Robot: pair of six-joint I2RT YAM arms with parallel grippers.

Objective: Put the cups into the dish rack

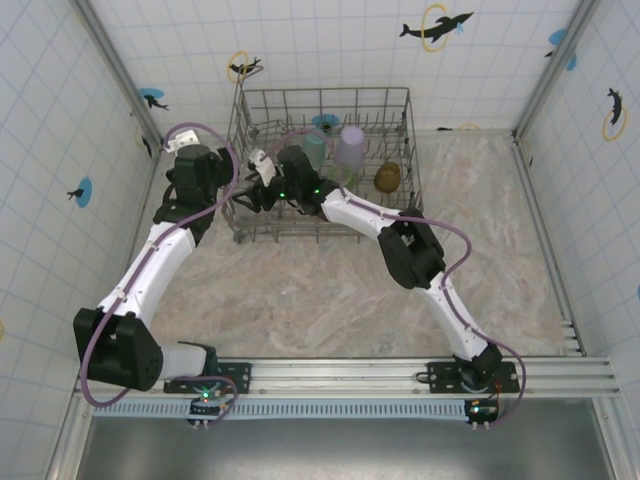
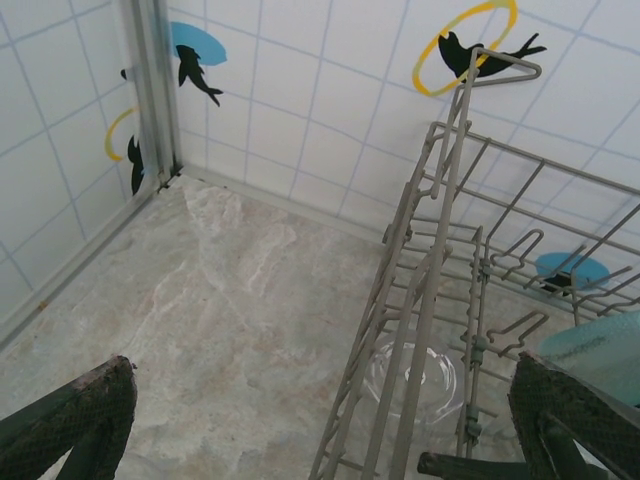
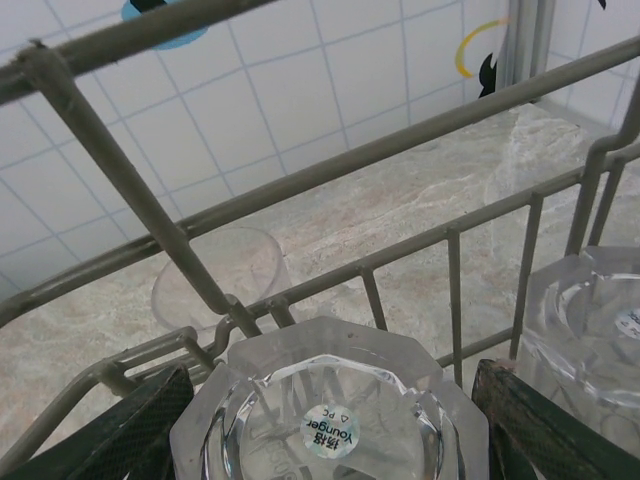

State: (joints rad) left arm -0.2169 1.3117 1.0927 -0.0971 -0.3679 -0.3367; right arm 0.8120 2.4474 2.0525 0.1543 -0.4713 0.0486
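Inside the dish rack point(image 3: 120, 172), a clear cup point(image 3: 330, 400) sits clamped between the right tool's point(image 3: 335, 440) fingers point(image 3: 120, 430) (upturned).

Grey dish rack point(image 1: 325, 92), clear cup point(image 3: 330, 420) (also teal cup point(image 1: 313, 150)).

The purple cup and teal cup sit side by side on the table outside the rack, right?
Not quite. The purple cup and teal cup sit side by side inside the dish rack, not outside; the top view shows it.
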